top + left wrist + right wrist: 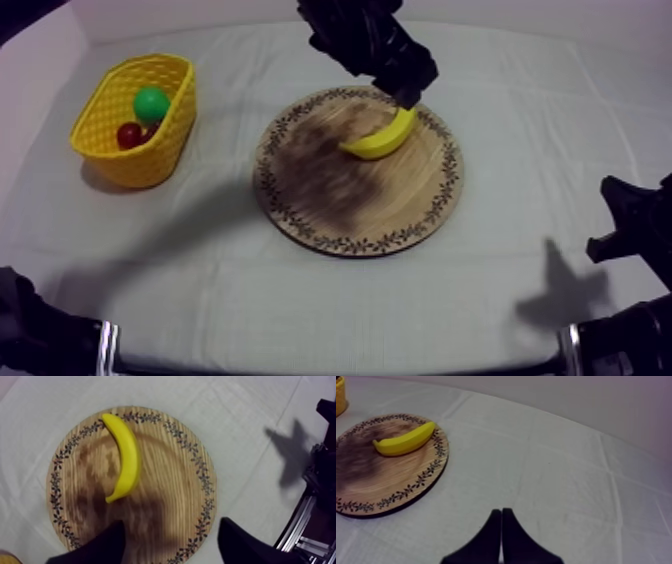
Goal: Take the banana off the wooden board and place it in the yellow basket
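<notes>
The yellow banana lies on the round wooden board, toward its far right rim. My left gripper hangs high above the board. In the left wrist view the left gripper is open, its two fingers wide apart over the board, with the banana lying a little beyond them, untouched. The yellow basket stands at the far left of the table. My right gripper is shut on nothing, low over the cloth to the right of the board and banana.
Inside the basket lie a green round fruit and a small red fruit. The right arm sits at the table's right edge. Open cloth stretches between board and basket and in front of the board.
</notes>
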You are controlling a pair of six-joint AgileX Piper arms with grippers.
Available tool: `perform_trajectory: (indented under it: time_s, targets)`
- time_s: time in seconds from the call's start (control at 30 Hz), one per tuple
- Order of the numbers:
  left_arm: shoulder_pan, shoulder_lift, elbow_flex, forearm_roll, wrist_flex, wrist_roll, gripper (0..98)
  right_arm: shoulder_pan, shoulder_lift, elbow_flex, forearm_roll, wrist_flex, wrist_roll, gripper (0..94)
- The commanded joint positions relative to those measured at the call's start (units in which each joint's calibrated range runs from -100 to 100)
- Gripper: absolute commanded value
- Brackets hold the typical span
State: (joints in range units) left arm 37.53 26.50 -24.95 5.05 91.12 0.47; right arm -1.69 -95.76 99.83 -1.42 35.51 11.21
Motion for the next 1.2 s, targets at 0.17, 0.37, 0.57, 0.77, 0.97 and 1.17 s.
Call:
perform_trajectory:
  time_s: [0.17,0.37,0.57,0.77,0.97,1.17]
  targets:
    - [0.2,2.2,-3.0,-1.18,2.0,-0.4,94.3,0.0,0.0,0.1,0.0,0.0,0.0,0.2]
    - [0.0,7.4,-5.4,-1.33,1.9,-1.5,95.5,0.0,0.0,0.1,0.0,0.0,0.0,0.2]
    - [-0.4,15.6,-10.1,-1.02,2.2,-2.2,95.3,0.0,0.0,0.1,0.0,0.0,0.0,0.2]
    - [-0.8,24.4,-17.7,-0.63,2.9,-3.0,90.8,0.0,0.0,0.1,0.0,0.0,0.0,0.2]
    - [-1.4,31.8,-25.4,0.23,4.1,-3.6,88.2,0.0,0.0,0.1,0.0,0.0,0.0,0.2]
    - [-2.7,37.3,-32.2,0.45,6.6,-3.8,90.8,0.0,0.0,0.1,0.0,0.0,0.0,0.2]
